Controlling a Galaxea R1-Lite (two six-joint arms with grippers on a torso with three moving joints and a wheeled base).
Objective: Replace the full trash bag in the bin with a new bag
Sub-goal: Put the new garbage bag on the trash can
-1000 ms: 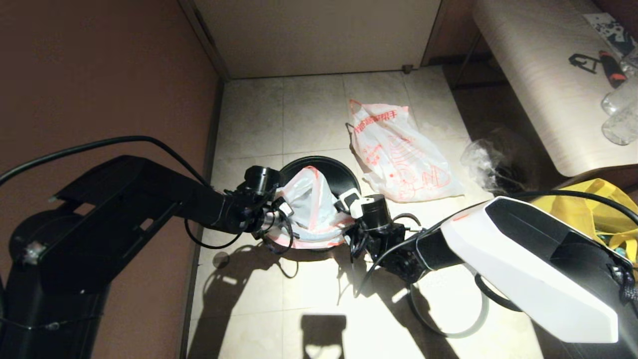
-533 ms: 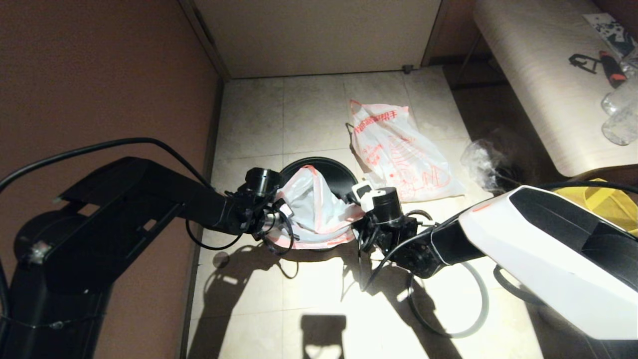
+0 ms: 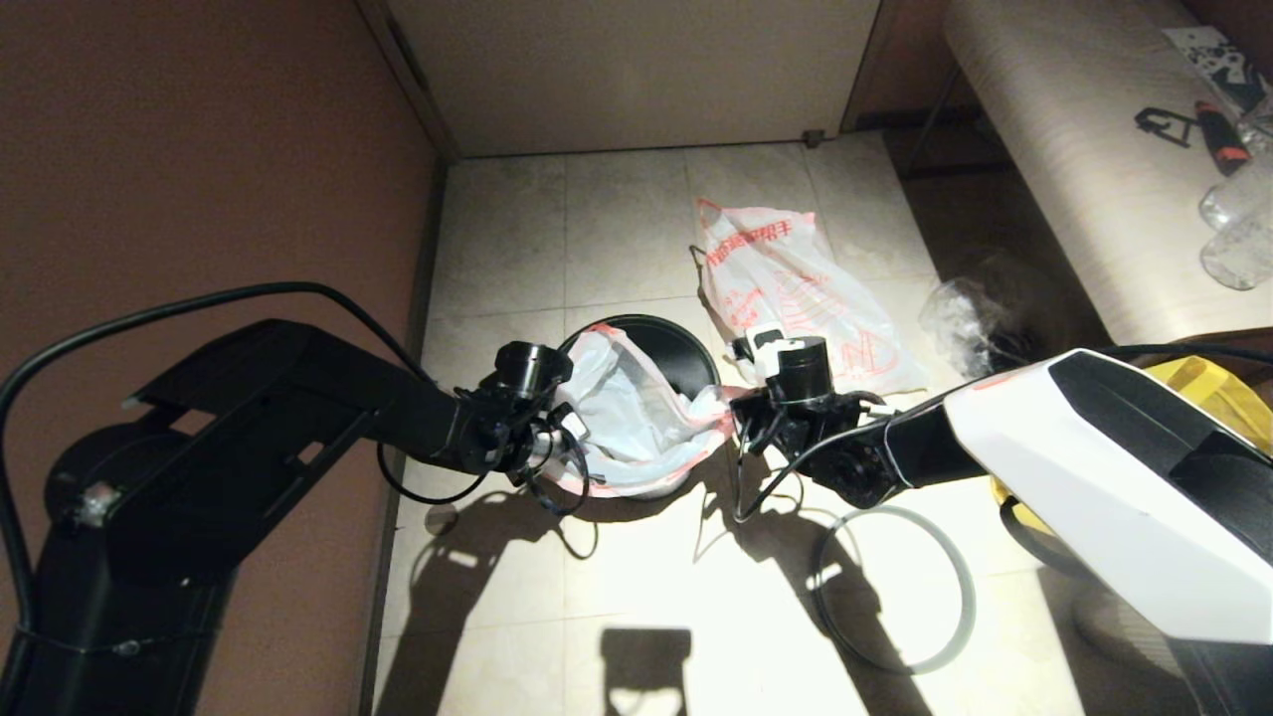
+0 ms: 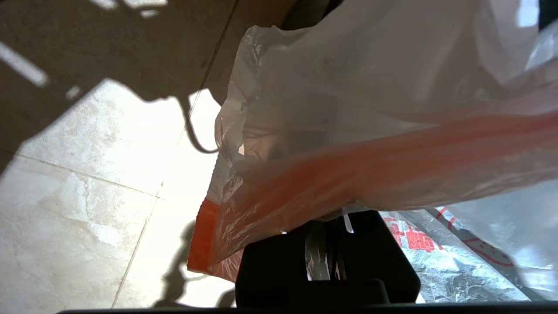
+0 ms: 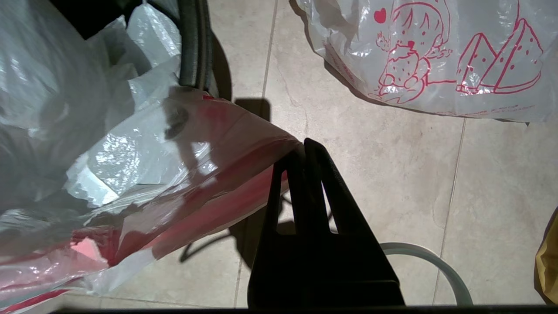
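Your left claw (image 3: 559,426) and right claw (image 3: 731,398), each clamped on the new bag (image 3: 636,418), spread its mouth over the bin (image 3: 686,348).

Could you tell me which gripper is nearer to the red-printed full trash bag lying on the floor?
Right. The right gripper is just beside the full trash bag; the left gripper is across the bin.

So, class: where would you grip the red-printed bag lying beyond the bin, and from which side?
Probably the red-orange handle loop at the far end of the full trash bag, from above: the bag lies slumped on the floor, its body too broad to pinch.
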